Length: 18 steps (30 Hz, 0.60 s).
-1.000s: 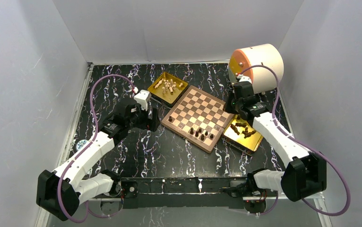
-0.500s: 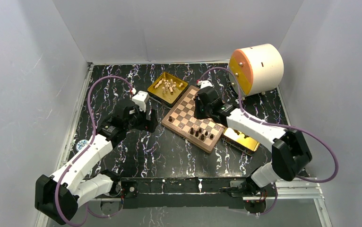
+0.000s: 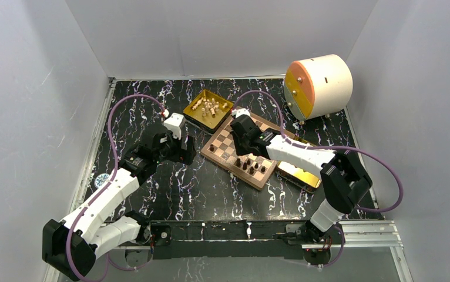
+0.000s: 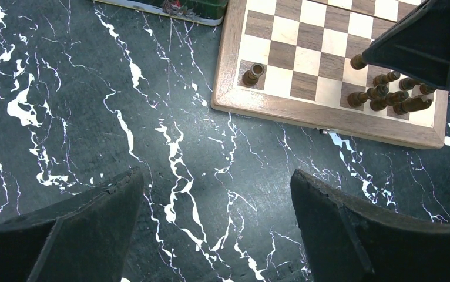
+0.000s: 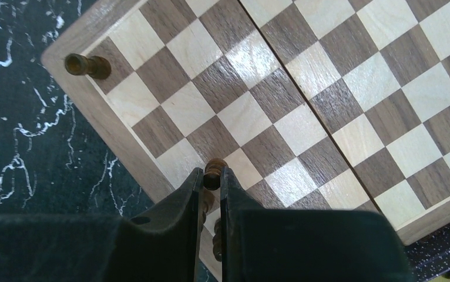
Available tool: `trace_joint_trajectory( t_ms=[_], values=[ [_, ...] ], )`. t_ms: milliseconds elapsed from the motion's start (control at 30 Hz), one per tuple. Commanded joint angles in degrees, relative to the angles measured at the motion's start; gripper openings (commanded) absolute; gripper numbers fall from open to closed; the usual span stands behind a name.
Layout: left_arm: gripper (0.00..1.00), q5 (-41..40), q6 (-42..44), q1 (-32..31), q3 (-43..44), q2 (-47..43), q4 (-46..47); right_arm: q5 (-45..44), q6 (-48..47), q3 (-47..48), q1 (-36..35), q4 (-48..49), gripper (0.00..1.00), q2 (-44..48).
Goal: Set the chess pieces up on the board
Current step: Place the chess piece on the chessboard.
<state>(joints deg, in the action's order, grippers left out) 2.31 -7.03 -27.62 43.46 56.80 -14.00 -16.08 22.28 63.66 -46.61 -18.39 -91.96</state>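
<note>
Right arm is swinging left off the gold tray [image 3: 299, 175] near the drum [image 3: 319, 85], and over the last second it is ending up above the board [image 3: 225, 141]. Left arm is barely shifting.

Desk [image 3: 170, 188] is lying open between the board and the arm bases. White walls are closing in left, rear and right. The drum is sitting far right, well apart from the board. The board is lying skewed mid-desk, with a second gold tray [image 3: 197, 121] just beside its far-left side.

Left pincer [image 4: 215, 173] is hanging released, jaws wide, over bare desk just beside the board's left corner.

Right pincer [image 5: 211, 179] is clenching a dark piece [image 5: 214, 169], its head poking out between the fingertips, just inside the board's near edge. Cannot tell if its base is touching.

Top view is hiding that grip under the wrist. Left wrist view is showing the held piece just beside the dark cluster [image 4: 387, 97] standing along the near edge, with a lone corner piece [image 4: 252, 73] apart. Only the top view is showing the cream pieces [image 3: 210, 107] piled in the far tray.
</note>
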Motion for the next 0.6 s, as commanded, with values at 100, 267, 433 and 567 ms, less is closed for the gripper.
trace_joint_trajectory(
  t_ms=[100, 267, 433, 567],
  values=[
    [0.92, -0.81, 0.79, -0.33, -0.48, -1.51, -0.58, -3.93, 0.97, 1.69, -0.77, -2.24, 0.14, -0.94],
    [0.93, -0.87, 0.78, -0.33, -0.50, -1.47, -0.53, -4.19, 1.55, 0.52, -0.80, -1.38, 0.14, -1.03],
    [0.92, -0.87, 0.74, -0.34, -0.48, -1.39, -0.60, -3.33, 2.55, 0.09, -0.73, -0.41, 0.15, -1.35],
    [0.92, -0.90, 0.83, -0.33, -0.48, -1.42, -0.59, -4.14, 3.34, 0.17, -0.77, -1.19, 0.15, -1.78]
  ],
)
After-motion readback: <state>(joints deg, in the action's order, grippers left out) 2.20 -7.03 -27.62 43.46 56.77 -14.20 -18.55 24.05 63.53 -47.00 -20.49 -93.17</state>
